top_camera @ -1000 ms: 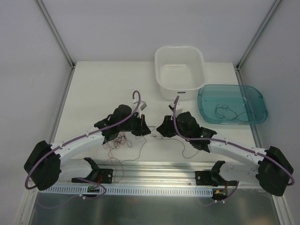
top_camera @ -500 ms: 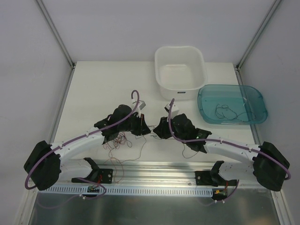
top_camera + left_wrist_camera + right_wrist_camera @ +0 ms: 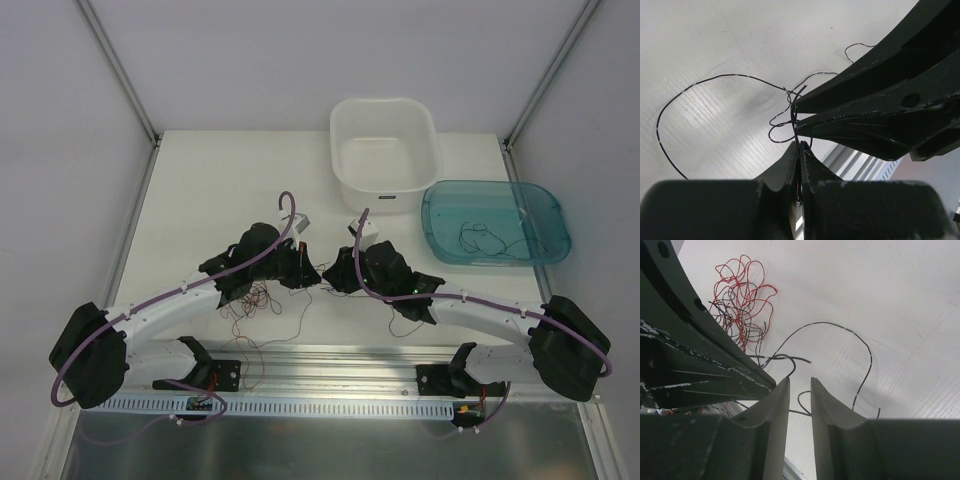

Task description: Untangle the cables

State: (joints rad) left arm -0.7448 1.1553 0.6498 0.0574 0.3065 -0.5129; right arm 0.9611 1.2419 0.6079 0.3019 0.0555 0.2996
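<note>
White tabletop point(image 3: 220, 170); 2 claws tip to tip: left gripper point(image 3: 799, 148) clamped on black wire point(image 3: 720, 76); right gripper point(image 3: 800, 387) slightly apart, empty. Tangled cables point(image 3: 742, 295) ahead-left of it. Step: freeing 1 strand. Next: right pinches wire end, pulls away.

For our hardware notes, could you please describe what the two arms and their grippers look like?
Both arms are alike: the left arm and right arm have white links between bulky black joint housings, with a purple cable running along each. The left gripper and right gripper have black, tapered fingers whose edges are scuffed pale.
</note>
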